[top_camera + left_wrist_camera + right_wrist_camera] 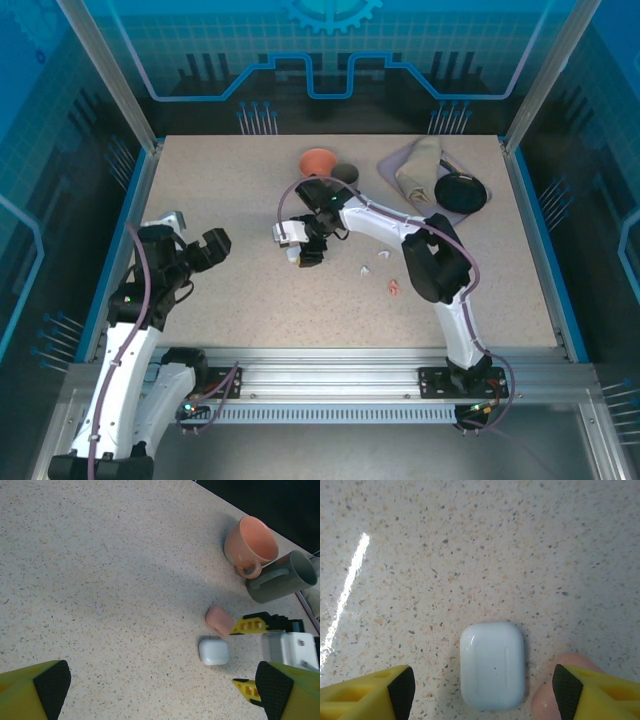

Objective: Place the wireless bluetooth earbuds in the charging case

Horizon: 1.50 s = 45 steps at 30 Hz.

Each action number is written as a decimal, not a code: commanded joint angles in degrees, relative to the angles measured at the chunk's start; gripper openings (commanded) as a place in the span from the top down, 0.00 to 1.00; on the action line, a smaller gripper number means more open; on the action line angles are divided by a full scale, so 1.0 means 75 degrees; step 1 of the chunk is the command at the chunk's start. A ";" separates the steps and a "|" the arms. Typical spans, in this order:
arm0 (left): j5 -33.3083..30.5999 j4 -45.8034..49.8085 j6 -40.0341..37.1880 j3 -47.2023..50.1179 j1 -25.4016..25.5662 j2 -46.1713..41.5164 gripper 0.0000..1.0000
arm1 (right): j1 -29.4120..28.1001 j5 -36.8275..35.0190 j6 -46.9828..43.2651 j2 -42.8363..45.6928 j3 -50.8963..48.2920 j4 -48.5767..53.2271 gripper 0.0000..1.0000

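Yellow, black-padded right fingers (pixel 400 687) stand spread either side of the white charging case (pixel 492 672), touching neither flank; the left fingers (pixel 50 685) gape wide, idle. Glossy, rigid and light, the rounded case will likely skid, so grip its long flat sides. Just beside it lies a pink case (pixel 547 700). Just right of the bench's (pixel 220 200) middle lie the earbuds (pixel 382 257): tiny, seemingly two white and one pink.
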<state>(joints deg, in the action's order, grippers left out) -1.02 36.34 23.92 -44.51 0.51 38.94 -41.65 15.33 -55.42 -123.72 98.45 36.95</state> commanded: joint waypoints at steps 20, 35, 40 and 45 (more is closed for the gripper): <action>0.0179 -0.0089 -0.0036 0.0057 -0.0068 -0.0041 0.01 | -0.0344 -0.1273 0.0043 -0.1719 0.1760 0.1549 0.26; 0.0114 -0.0158 -0.0083 -0.0064 -0.0068 0.0002 0.01 | -0.0413 -0.1250 0.0196 -0.1963 0.2014 0.1875 0.31; 0.0043 -0.0108 -0.0123 -0.0102 -0.0068 0.0017 0.01 | -0.0410 -0.0952 0.0317 -0.1788 0.1990 0.1788 0.35; 0.0068 -0.0029 -0.0080 -0.0154 -0.0068 0.0003 0.01 | -0.0408 -0.0747 0.0445 -0.1657 0.1990 0.1816 0.35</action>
<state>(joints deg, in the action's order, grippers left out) -1.04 36.14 23.88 -44.51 0.51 39.05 -43.57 7.03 -53.52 -136.22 112.99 48.90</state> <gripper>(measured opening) 0.990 0.649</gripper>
